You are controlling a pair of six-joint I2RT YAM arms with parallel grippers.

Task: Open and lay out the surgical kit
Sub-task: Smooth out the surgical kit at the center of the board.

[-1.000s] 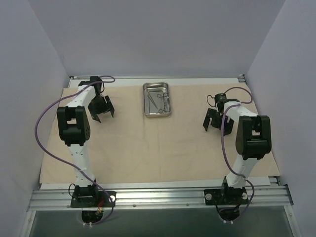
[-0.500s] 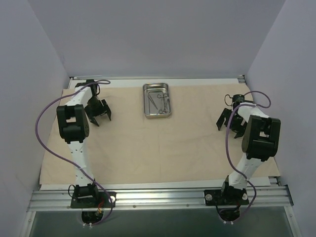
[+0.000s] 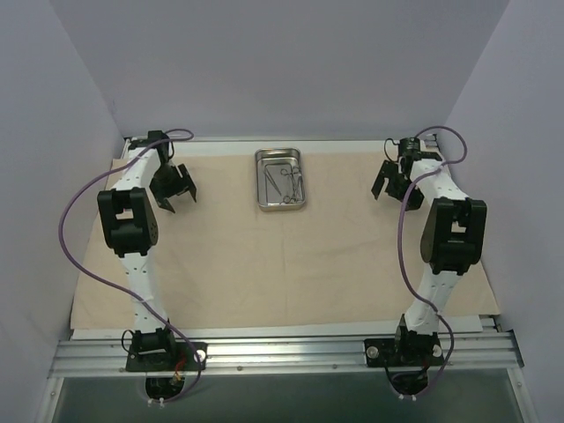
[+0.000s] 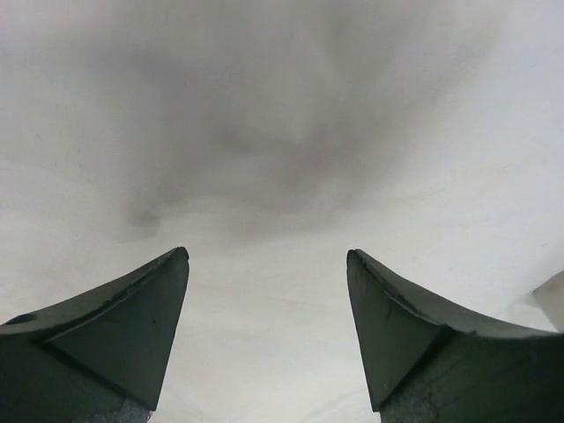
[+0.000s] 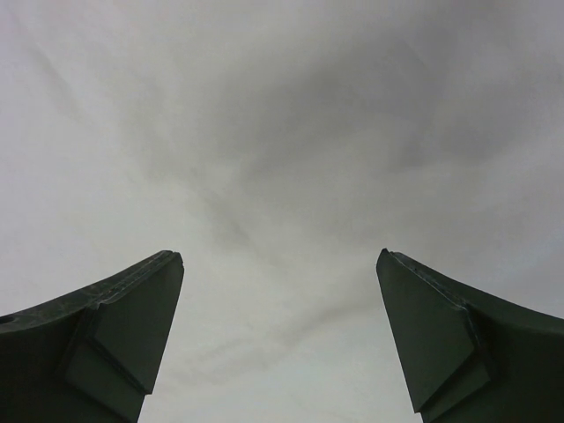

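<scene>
A: What's there?
B: One cloth (image 3: 264,264) spread flat, one tray (image 3: 259,181) on it at far centre, and perhaps two instruments (image 3: 284,181) inside, too small to count surely.
A: Grippers?
B: Left gripper (image 3: 174,185) and right gripper (image 3: 388,181) are both spread and empty, flanking the tray. The right has moved farther than before.

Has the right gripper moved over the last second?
Yes. The right gripper has gone farther back: in the overhead view it sat nearer than the tray, and now it is level with it.
</scene>
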